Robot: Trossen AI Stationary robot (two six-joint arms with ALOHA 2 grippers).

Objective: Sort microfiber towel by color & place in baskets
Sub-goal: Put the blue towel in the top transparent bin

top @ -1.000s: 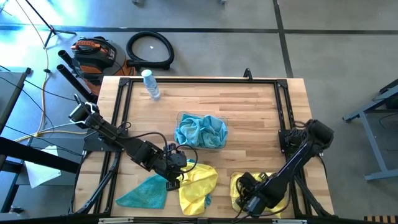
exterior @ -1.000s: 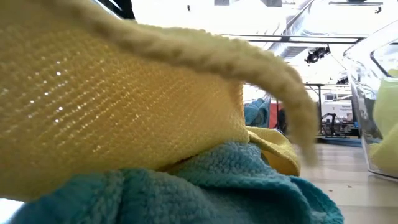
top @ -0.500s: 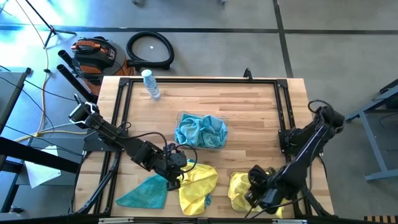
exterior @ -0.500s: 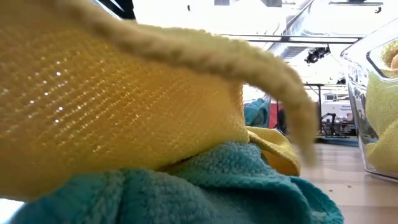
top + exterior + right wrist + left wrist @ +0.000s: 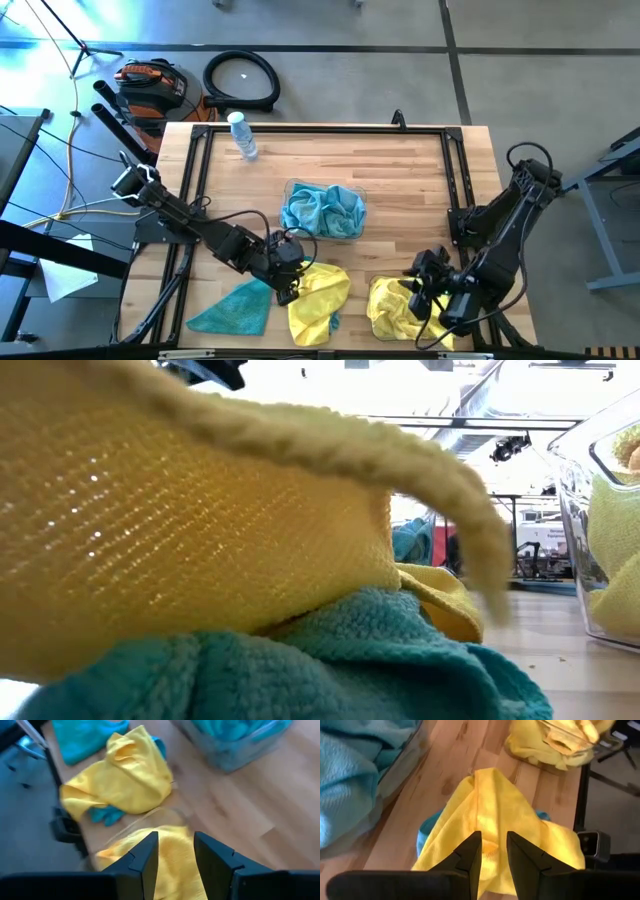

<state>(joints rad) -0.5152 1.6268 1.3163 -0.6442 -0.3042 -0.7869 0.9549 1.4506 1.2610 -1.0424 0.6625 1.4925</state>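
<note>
My left gripper (image 5: 288,285) is part open above a yellow towel (image 5: 320,298) near the table's front edge. The towel drapes over a teal towel (image 5: 427,827). Another teal towel (image 5: 232,310) lies flat to its left. One clear basket (image 5: 288,186) at mid-table holds teal towels. A second basket (image 5: 575,540) at the near right holds yellow towels (image 5: 390,308). My right gripper (image 5: 425,280) hangs open above that basket, its fingers (image 5: 145,855) apart with nothing between them. My left gripper has nothing between its two fingers, near the yellow towel's left edge. The fingers come slanting down from the table's left side. The whole towel rests on the teal towel and the table.
A clear bottle (image 5: 242,136) lies at the table's far left. Black frame rails (image 5: 190,200) (image 5: 455,180) run along both sides. Bare wood (image 5: 410,200) lies between the teal basket and the right rail. A vacuum and a hose sit on the floor beyond.
My right gripper has risen out of the near-right basket and drawn toward the table's right edge, turning as it went. The yellow towels it covered now lie in view in the basket. The yellow towel under my left gripper has stayed lying on the table.
</note>
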